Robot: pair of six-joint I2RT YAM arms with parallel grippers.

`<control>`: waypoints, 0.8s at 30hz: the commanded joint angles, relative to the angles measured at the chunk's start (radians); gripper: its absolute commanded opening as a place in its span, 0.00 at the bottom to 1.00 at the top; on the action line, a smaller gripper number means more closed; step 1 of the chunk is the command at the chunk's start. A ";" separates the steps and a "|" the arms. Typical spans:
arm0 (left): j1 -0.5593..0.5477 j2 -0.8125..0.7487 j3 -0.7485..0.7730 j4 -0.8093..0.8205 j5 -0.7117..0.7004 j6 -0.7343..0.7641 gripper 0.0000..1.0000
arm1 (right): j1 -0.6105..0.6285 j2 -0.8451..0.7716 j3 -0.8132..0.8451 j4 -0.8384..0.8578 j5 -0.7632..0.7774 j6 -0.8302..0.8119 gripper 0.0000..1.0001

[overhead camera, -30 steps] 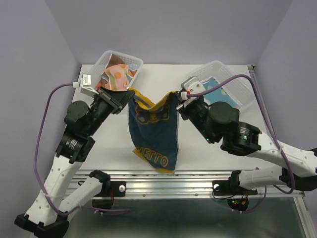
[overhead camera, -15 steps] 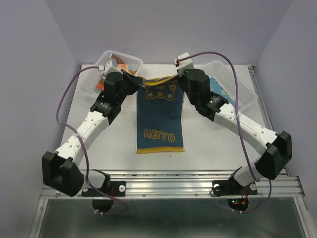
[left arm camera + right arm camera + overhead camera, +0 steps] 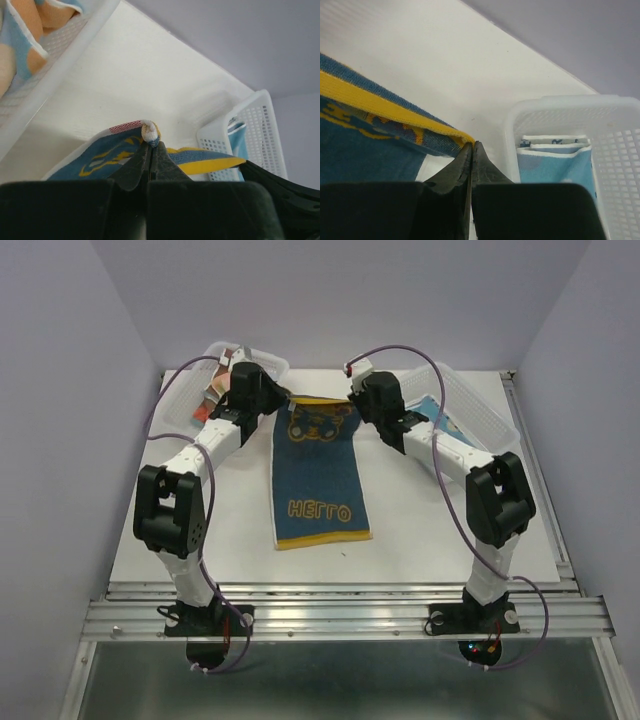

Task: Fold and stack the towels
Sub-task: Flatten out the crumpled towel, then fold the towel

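Observation:
A dark blue towel (image 3: 317, 472) with a yellow border, a bear face and yellow lettering hangs from both grippers, its near part on the white table. My left gripper (image 3: 283, 403) is shut on its far left corner (image 3: 149, 134). My right gripper (image 3: 353, 400) is shut on its far right corner (image 3: 465, 138). Both hold the far edge well above the table. Crumpled towels with orange and light blue print (image 3: 216, 393) fill the left basket (image 3: 182, 406). Folded light blue towels (image 3: 447, 421) lie in the right basket (image 3: 480, 415), also in the right wrist view (image 3: 555, 162).
The white table (image 3: 420, 520) ends at a metal rail along the near edge. Purple walls close in the back and both sides. Purple cables loop above each arm.
Both arms have reached far across the table, carrying the towel from hanging bunched between them to hanging spread out, its far edge now between the two baskets.

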 commanded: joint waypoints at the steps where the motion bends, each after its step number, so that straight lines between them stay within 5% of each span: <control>1: 0.017 -0.004 0.045 0.031 0.048 0.034 0.00 | -0.018 0.020 0.109 0.024 -0.050 -0.045 0.01; 12: 0.017 -0.166 -0.185 0.020 0.068 0.003 0.00 | -0.019 -0.075 0.010 -0.210 -0.331 -0.058 0.01; 24: 0.014 -0.358 -0.472 0.026 0.098 -0.049 0.00 | -0.013 -0.230 -0.156 -0.293 -0.465 -0.023 0.01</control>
